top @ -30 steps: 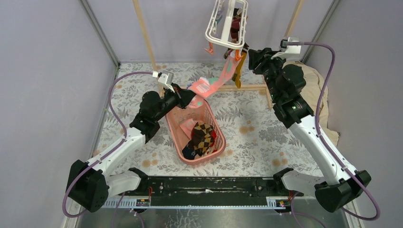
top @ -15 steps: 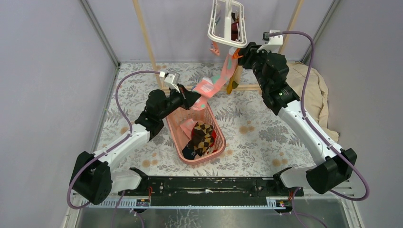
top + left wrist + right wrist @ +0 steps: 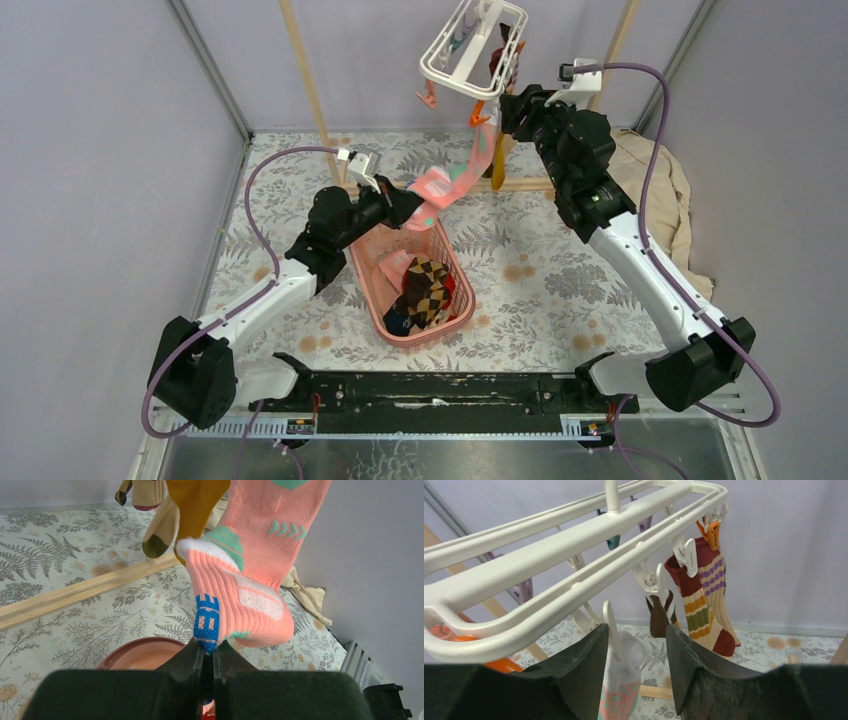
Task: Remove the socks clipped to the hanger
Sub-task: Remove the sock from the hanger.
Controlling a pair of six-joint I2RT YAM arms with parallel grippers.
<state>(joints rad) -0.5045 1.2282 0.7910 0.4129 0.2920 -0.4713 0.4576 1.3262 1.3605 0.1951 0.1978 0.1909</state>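
The white hanger [image 3: 462, 52] hangs tilted at the top, also seen in the right wrist view [image 3: 574, 540]. A pink-teal sock [image 3: 455, 178] stretches from one of its white clips [image 3: 611, 625] down to my left gripper [image 3: 408, 207], which is shut on the sock's blue-marked toe [image 3: 210, 615]. My right gripper [image 3: 636, 652] is open, its jaws on either side of that clip and the sock's white cuff [image 3: 626, 652]. A maroon striped sock [image 3: 699, 595], a brown sock [image 3: 658, 615] and a mustard sock [image 3: 499, 160] hang from other clips.
A pink basket [image 3: 452, 262] under my left gripper holds several socks, one brown-tan argyle [image 3: 425, 285]. A wooden rack [image 3: 305, 70] stands behind with a floor bar [image 3: 75, 597]. A beige cloth [image 3: 655, 185] lies at the right.
My right gripper has moved a little left at the hanger, bracketing the pink sock's clip. The hanger has tilted and swung left. My left gripper keeps its hold on the sock's toe.
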